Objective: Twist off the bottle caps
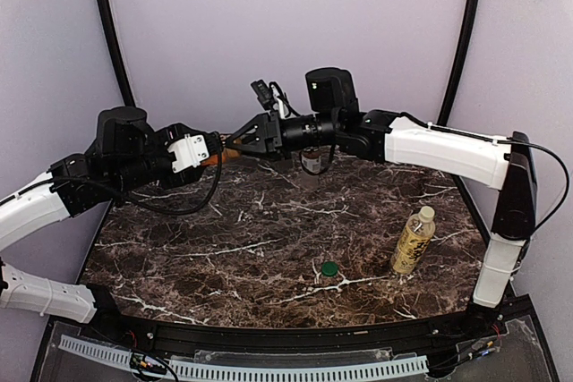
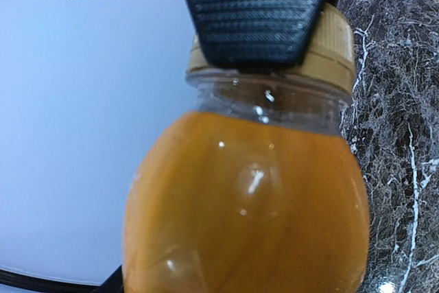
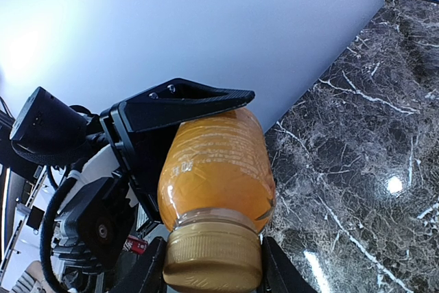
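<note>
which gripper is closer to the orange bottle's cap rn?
Right. The right gripper clamps the cap between its fingers; the left gripper holds the orange bottle by its body, below the cap.

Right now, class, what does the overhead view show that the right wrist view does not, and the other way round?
Only the overhead view: a yellow-labelled bottle standing at the right, a loose green cap near the front, and a brownish bottle at the back, partly hidden by an arm.
Only the right wrist view: a tan cap clamped in the right gripper, and print on the bottle's side.
Both: the orange bottle held by the left gripper above the marble table.
</note>
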`<state>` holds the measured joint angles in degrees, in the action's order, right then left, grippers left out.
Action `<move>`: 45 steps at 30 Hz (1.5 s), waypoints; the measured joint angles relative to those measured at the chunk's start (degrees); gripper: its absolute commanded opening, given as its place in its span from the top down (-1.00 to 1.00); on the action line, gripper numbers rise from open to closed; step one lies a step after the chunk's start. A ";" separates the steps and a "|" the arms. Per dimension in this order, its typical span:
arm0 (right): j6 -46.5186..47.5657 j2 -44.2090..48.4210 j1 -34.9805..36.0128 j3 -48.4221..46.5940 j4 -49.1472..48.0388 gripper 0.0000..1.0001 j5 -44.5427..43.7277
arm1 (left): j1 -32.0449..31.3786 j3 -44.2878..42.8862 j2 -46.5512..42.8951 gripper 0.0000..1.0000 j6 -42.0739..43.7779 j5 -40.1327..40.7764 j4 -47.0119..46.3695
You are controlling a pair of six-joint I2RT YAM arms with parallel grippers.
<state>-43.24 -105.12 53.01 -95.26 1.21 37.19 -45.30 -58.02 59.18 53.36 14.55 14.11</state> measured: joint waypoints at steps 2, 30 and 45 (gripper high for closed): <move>0.35 0.00 0.00 0.04 0.00 1.00 0.02 | 0.00 0.07 0.00 0.33 -0.02 -0.02 -0.02; 76.46 11.65 16.57 2.73 13.05 0.62 -24.17 | -0.20 -9.53 2.29 0.53 -19.98 -30.36 24.50; 19.43 15.08 2.67 6.34 5.84 -0.97 -21.31 | -2.38 2.95 -4.07 0.51 -3.76 -6.71 -3.69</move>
<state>-23.81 -90.04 55.68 -88.92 7.05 15.88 -47.68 -55.07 55.11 49.60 7.84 10.41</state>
